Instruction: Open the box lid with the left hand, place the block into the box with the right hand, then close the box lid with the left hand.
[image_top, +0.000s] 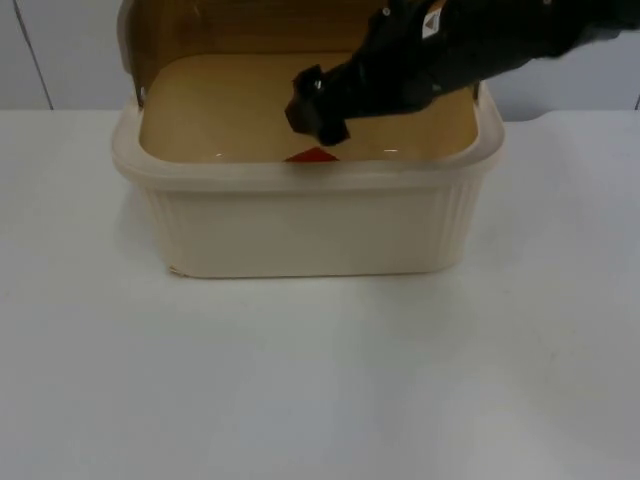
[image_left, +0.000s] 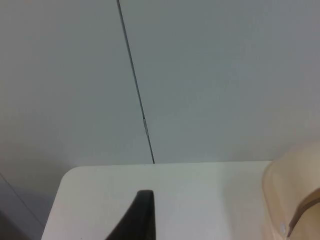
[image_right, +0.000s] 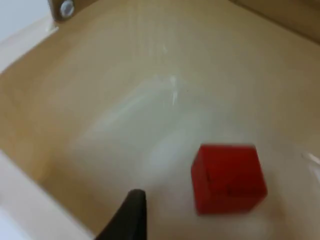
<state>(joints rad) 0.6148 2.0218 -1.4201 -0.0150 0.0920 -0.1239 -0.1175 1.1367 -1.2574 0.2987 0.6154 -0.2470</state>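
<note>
1. The block is a plain red cube with no readable writing; it has no long axis and sits on the box floor with one corner turned toward the front wall.
2. The box is cream with a ribbed front, its long side running across the bench; its lid stands open at the back.
3. The right end effector hangs inside the box just above the block, holding nothing; I cannot tell its opening.
4. The left end effector waits over the bench beside the box; its opening is unclear.
</note>
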